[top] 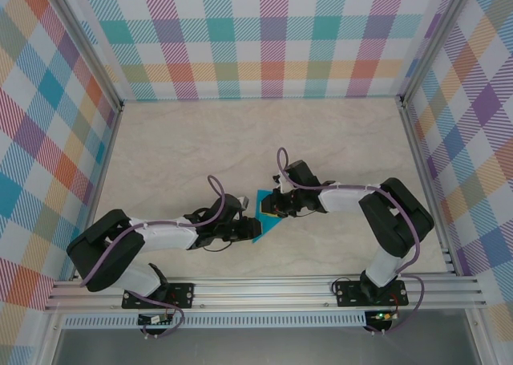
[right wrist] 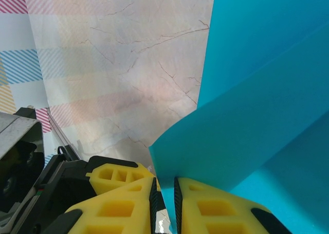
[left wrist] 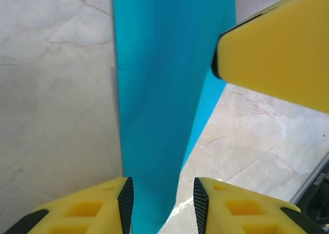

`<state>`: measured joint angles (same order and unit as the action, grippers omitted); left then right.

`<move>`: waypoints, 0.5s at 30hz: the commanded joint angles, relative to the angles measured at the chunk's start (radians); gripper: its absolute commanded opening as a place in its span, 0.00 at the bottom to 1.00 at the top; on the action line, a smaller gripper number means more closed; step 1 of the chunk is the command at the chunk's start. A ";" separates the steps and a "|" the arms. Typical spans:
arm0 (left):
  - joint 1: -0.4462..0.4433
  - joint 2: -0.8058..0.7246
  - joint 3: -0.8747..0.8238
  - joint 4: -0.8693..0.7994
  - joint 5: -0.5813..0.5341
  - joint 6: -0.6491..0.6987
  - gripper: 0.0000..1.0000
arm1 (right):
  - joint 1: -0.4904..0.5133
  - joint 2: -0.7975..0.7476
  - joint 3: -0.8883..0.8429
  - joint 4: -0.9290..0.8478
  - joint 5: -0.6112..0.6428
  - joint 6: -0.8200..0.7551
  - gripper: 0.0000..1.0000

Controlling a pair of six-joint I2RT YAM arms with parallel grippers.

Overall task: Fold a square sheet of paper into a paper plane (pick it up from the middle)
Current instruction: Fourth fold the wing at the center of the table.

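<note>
step: mid-fold, sheet of paper (left wrist: 159,90) creased into a strip, no plane yet
where: counter (top: 200,140) centre-front, between both arms
left gripper (left wrist: 163,195): jaws apart, straddling the strip
right gripper (right wrist: 164,193): jaws slightly apart at the sheet's edge
next: probably left closes on strip, presses crease
around: plaid walls (top: 264,36) well apart; right gripper's finger crowds the strip

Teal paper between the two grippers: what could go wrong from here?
1. The left gripper stands open around the paper, and the right gripper isn't pinching it either. The paper may sag or swing out of line.
2. The right gripper sits close to the paper's edge, so the paper could slip out, or its fold could spring open.
</note>
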<state>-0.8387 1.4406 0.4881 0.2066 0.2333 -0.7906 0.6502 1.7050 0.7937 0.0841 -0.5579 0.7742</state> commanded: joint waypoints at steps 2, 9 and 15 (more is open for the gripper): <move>-0.034 -0.005 0.045 -0.082 -0.059 0.046 0.38 | 0.008 0.007 0.030 0.017 0.000 0.005 0.19; -0.078 -0.010 0.081 -0.136 -0.145 0.055 0.37 | 0.008 0.010 0.033 0.016 -0.002 0.005 0.19; -0.111 -0.013 0.120 -0.197 -0.203 0.075 0.37 | 0.008 0.010 0.038 0.011 -0.005 0.004 0.19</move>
<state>-0.9318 1.4403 0.5644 0.0708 0.0887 -0.7429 0.6502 1.7054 0.8009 0.0837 -0.5579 0.7746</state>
